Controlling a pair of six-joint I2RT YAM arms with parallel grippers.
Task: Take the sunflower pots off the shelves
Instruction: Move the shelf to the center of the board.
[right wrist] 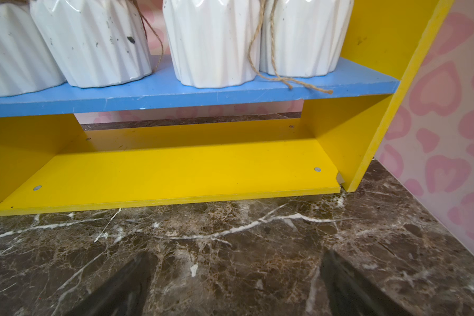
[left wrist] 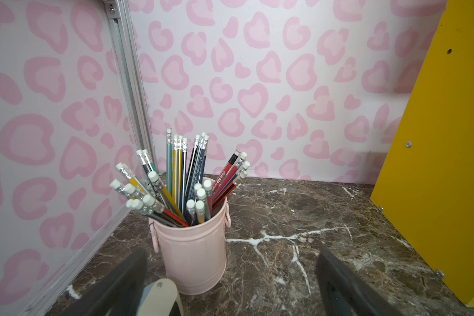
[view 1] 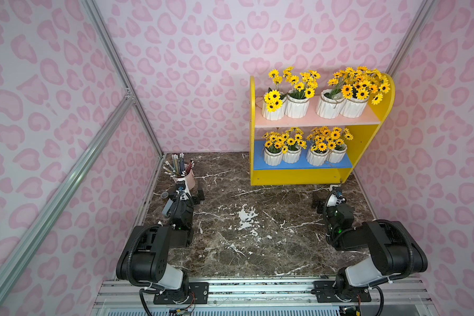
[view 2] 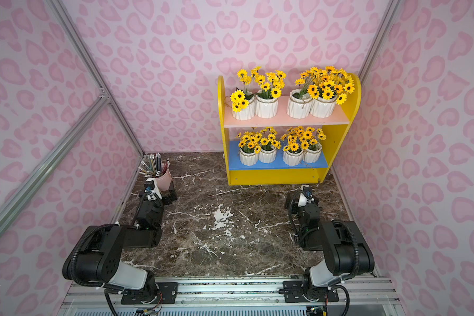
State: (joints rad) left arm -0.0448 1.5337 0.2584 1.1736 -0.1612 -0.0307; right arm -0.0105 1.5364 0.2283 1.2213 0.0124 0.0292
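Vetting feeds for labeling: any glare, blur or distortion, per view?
Both top views: evenly lit and sharp, though the wide-angle perspective splays the walls outward; the shelves read clearly. Left wrist: pencil cup crisp, left gripper fingers soft at the frame edge. Right wrist: bright glare streaks on the glazed sunflower pots; right gripper fingers blurred.

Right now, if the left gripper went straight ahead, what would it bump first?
Probably the pink pencil cup: it stands just ahead of the open left gripper, slightly to one side of its middle.
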